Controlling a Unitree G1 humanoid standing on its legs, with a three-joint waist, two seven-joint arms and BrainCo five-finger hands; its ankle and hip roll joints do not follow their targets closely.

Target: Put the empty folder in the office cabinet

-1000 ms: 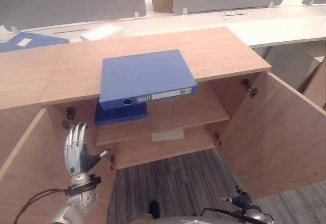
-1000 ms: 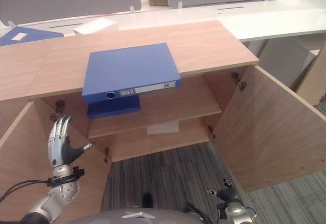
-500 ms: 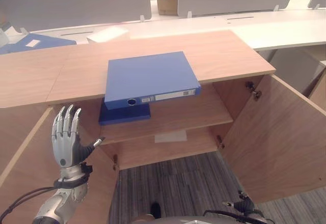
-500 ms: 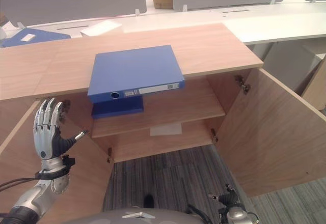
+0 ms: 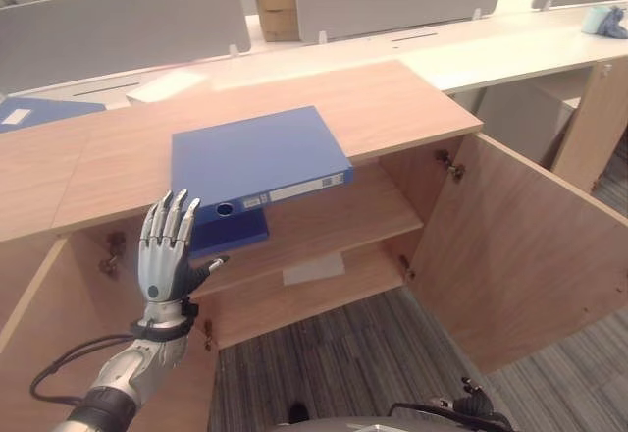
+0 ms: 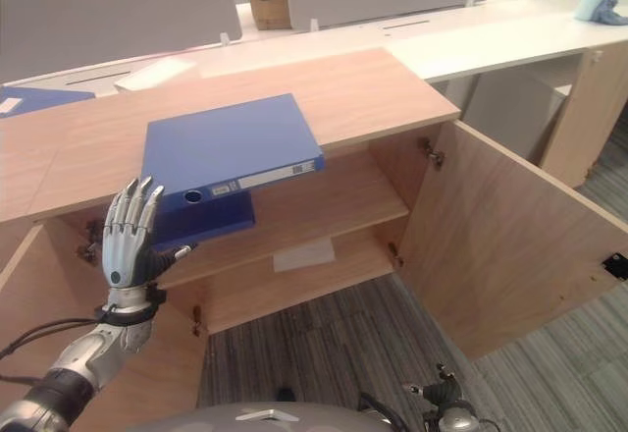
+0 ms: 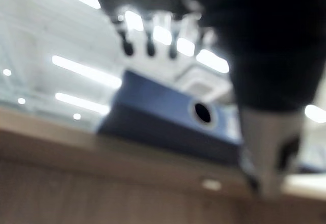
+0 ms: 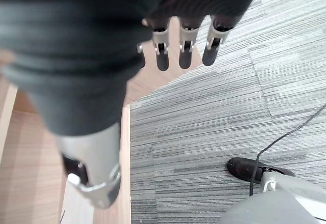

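Observation:
A blue folder (image 5: 253, 155) lies flat on the cabinet top (image 5: 392, 98), its labelled spine jutting over the front edge. A second blue folder (image 5: 234, 233) lies on the upper shelf just beneath it. My left hand (image 5: 166, 255) is raised in front of the cabinet, open with fingers straight, just below and left of the top folder's spine and apart from it. The left wrist view shows that spine (image 7: 173, 117) with its round hole past my fingers (image 7: 150, 43). My right hand (image 8: 184, 46) hangs low over the carpet, fingers straight and holding nothing.
Both cabinet doors stand open: the right door (image 5: 510, 245) swings out wide, the left door (image 5: 39, 353) is beside my left arm. A white sheet (image 5: 314, 268) lies on the lower shelf. Another blue folder (image 5: 29, 113) rests on the white desk far left.
The camera has shifted. My left hand has risen and moved right, closer to the overhanging spine of the top folder. The folders have not moved.

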